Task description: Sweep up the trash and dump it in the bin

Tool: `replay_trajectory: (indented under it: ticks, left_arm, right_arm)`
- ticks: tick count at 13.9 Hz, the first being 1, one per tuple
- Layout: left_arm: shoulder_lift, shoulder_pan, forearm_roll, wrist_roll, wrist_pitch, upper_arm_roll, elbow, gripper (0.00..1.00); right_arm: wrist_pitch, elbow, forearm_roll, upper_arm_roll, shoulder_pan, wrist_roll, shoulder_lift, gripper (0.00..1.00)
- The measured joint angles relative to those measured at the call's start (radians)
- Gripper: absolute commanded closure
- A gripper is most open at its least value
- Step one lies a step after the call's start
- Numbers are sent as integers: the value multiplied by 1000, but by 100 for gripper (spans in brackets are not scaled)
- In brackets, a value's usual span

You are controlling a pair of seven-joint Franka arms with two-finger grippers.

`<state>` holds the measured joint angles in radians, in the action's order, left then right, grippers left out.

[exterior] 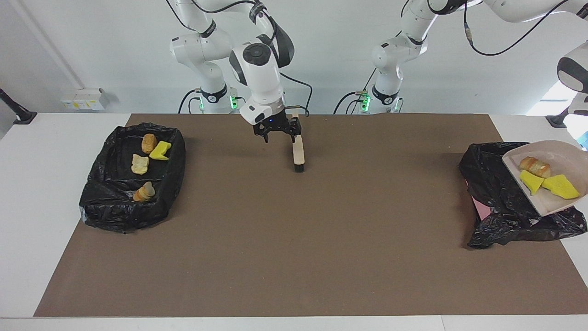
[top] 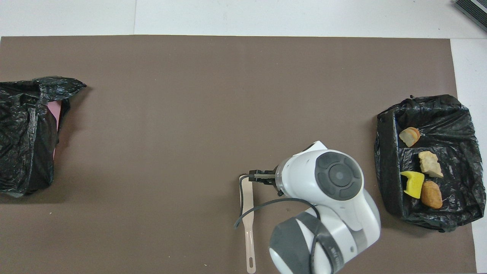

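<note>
A: Trash point(exterior: 535, 166) is what we're after. Where do we find it, starting from the tools?

B: We begin at the right tool point(exterior: 278, 134), which hangs low over the brown mat point(exterior: 294, 239) near the robots' edge. Its fingers point(exterior: 265, 136) are spread wide with nothing between them.

A: And the brush point(exterior: 298, 154)?

B: It lies flat on the mat just beside that tool, toward the left arm's end. Its dark bristle end points away from the robots. From overhead the right tool point(top: 257, 177) sits by the head end of the brush point(top: 248, 213). We cannot tell whether a finger grazes it.

A: Then the left tool?

B: It lies past the picture's edge, so we see only the arm above it. We take it as pressed together on the handle of the dustpan point(exterior: 565, 158), because the pan hangs tilted in the air under that arm, over the black bag point(exterior: 496, 184) at the left arm's end of the worktop point(exterior: 46, 184).

A: So part of the trash is up there?

B: Three lumps lie in the pan: an orange-brown striped piece and two yellow wedges point(exterior: 560, 186) beside it.

A: And the others?

B: Four lie in the black-lined bin point(exterior: 115, 207) at the right arm's end. They are an orange-brown lump point(exterior: 149, 143), a yellow wedge point(exterior: 161, 150) touching it, a pale beige piece point(exterior: 139, 164), and a striped one point(exterior: 144, 192) farthest from the robots.
</note>
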<state>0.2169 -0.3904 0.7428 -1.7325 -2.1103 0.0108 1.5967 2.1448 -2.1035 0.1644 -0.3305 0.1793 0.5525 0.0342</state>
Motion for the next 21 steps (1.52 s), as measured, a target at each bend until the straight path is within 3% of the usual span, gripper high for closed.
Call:
replay_trajectory:
  ticks: [3, 9, 15, 21]
  left_arm:
    - [-26, 25, 140, 66, 1, -1, 23, 100]
    - [-116, 56, 305, 146, 10, 0, 98, 100]
    - [-158, 167, 418, 362, 168, -4, 158, 100]
    - [-183, 144, 419, 405, 112, 9, 200, 100]
  right_arm:
    - [0, 37, -47, 32, -54, -58, -10, 0]
    - [-44, 129, -108, 198, -58, -215, -9, 0]
    - [-335, 258, -156, 293, -98, -341, 82, 0]
    - [-667, 477, -158, 355, -124, -343, 120, 0]
